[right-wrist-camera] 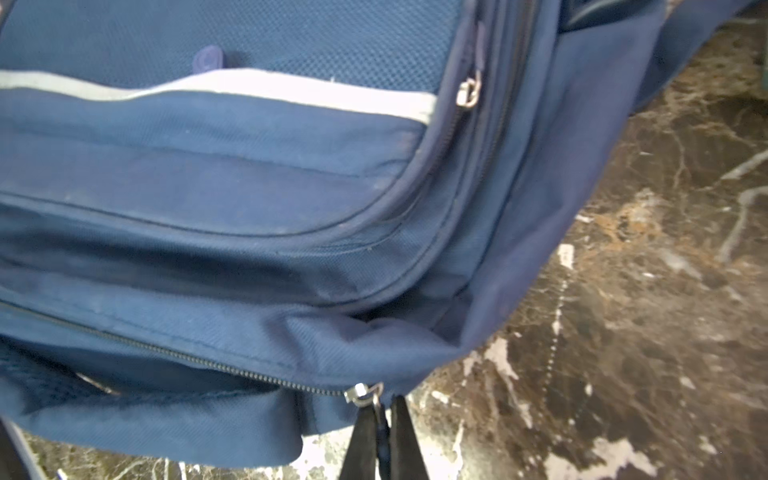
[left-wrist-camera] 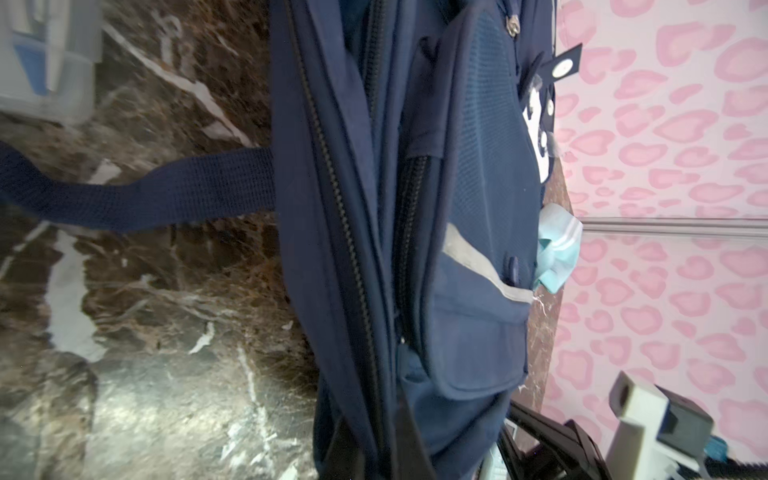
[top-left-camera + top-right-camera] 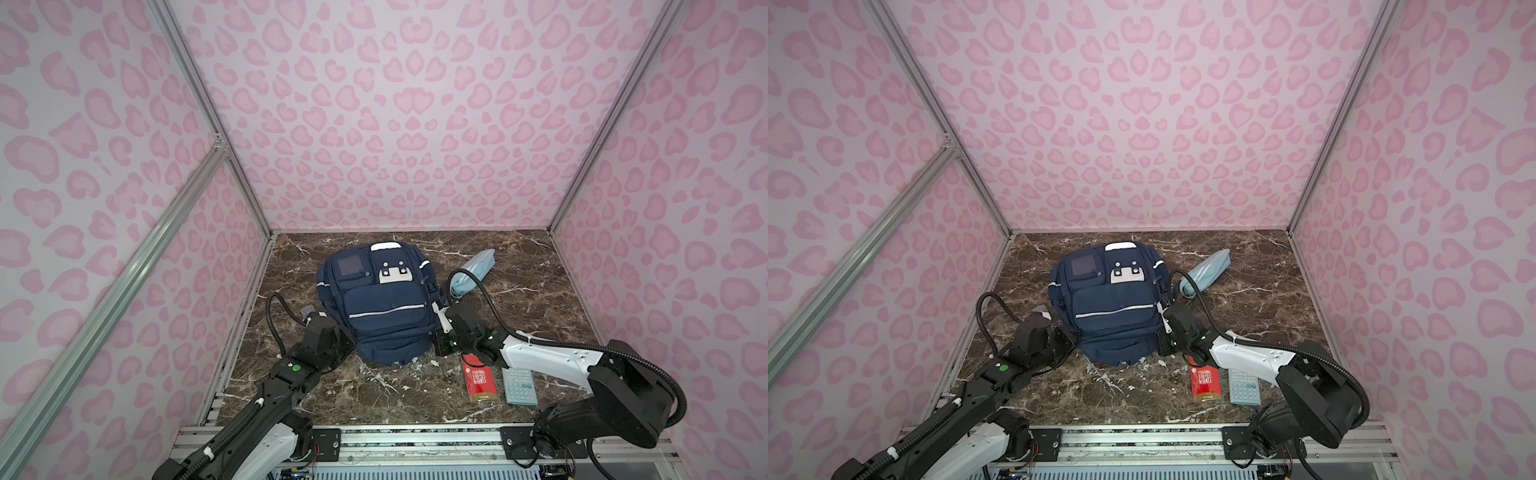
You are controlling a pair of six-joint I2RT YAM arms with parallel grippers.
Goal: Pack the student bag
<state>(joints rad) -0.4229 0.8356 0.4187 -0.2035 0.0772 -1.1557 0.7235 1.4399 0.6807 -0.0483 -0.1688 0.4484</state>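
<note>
my right hand (image 1: 382,415) pinches the zipper pull (image 1: 365,392) of the student bag (image 3: 384,307) just ahead; my left hand (image 2: 376,432) clamps its fabric. a skewed tug could slip the pull or jam the teeth.

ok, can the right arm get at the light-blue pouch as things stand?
Probably not yet: the right tool looks shut on the student bag's zipper pull. Once released, likely yes; the light-blue pouch lies just beyond it on the table, nothing visible between.
</note>
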